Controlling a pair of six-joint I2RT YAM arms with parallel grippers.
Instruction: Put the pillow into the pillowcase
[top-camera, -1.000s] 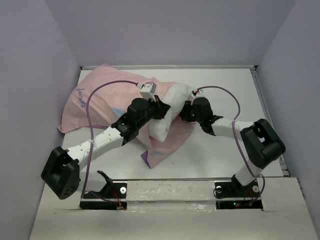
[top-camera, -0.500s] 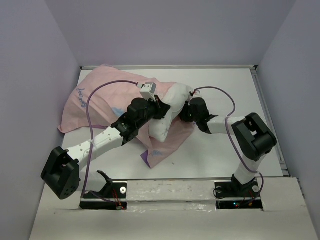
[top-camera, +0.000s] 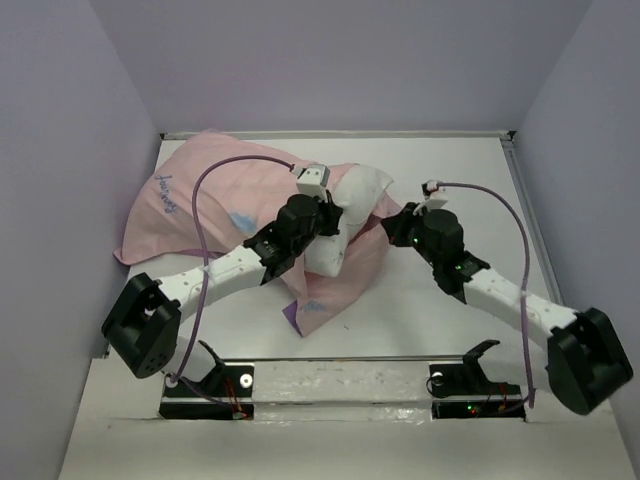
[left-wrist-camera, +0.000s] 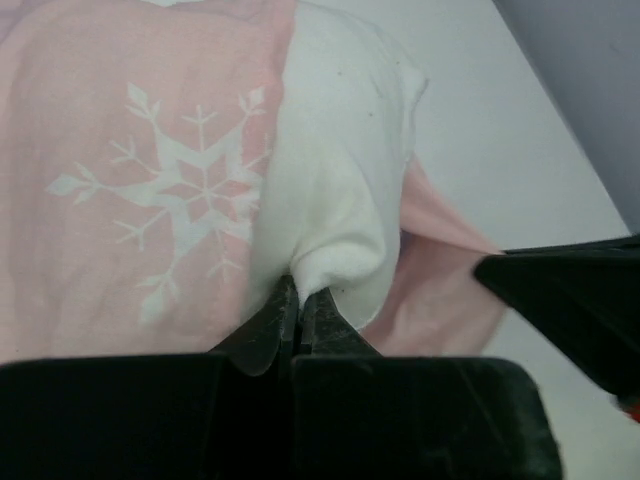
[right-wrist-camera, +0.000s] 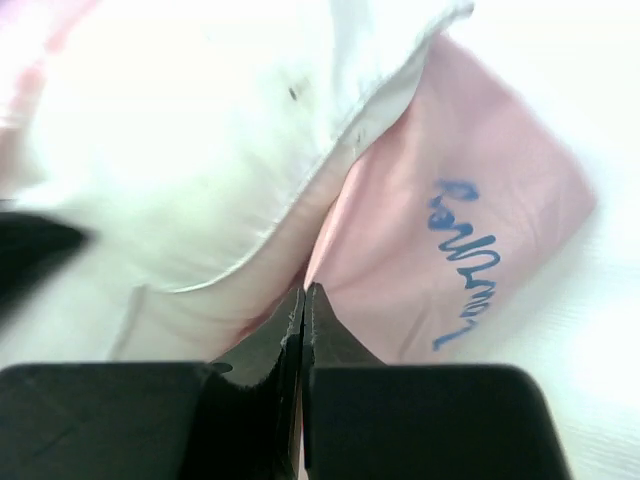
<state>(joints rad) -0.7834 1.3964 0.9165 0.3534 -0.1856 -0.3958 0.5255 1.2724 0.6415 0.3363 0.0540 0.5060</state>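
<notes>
Right arm (top-camera: 500, 295) now lies stretched out toward the near right, where half a second ago it was folded up close to the pillow (top-camera: 362, 190). Right gripper (top-camera: 397, 227) sits a little further right than before. Left arm's shoulder is shifted slightly inward, and left gripper (top-camera: 335, 222) is nudged right with it.

Pillow position: on the table (top-camera: 450, 170), middle of the workspace, between the two grippers. Only its white right end shows. The rest runs under the pillowcase (top-camera: 220, 200), which spreads off to the far left. How far in it goes cannot be told. A pink flap lies under the pillow's near side.

Left gripper (left-wrist-camera: 298, 290): fingers pressed together, a fold of white pillow (left-wrist-camera: 340, 170) cloth nipped between the tips. Pillowcase (left-wrist-camera: 130, 150) is just left of the pinch, with a white snowflake (left-wrist-camera: 190, 195) print facing up.

Right gripper (right-wrist-camera: 303, 292): fingers also together, tips buried in pink pillowcase (right-wrist-camera: 450, 200) cloth right under the pillow's (right-wrist-camera: 200, 130) hemmed edge. In the left wrist view the pink cloth runs taut up to the right gripper (left-wrist-camera: 570, 290). Blue lettering (right-wrist-camera: 465, 255) shows on the flap to the right of the tips.

The grippers are near each other, on either side of the pillow's exposed end.
</notes>
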